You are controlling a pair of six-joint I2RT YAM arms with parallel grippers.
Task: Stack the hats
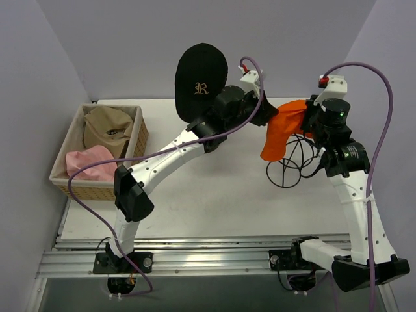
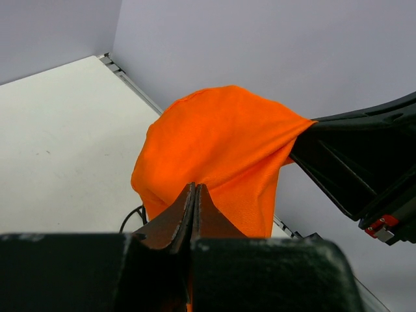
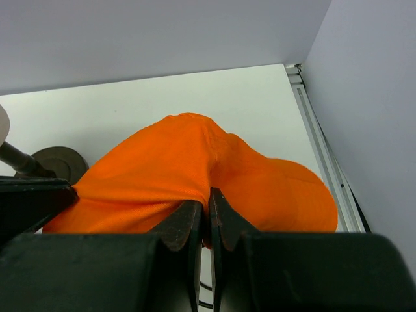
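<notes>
The orange hat hangs above the desk, stretched between both hands; the left hand is pressed together on its lower fabric edge; the right hand pinches the cloth on the opposite side; so the hat's long axis runs left to right between them, with a loose fold drooping toward the desk. The black cap with its gold "R" sits raised, to the left of the orange hat and a little farther back; the left hand is the nearer to it, so a stack there would mean carrying leftward. The tan cap and pink hat lie in the wicker basket, well apart at the far left.
</notes>
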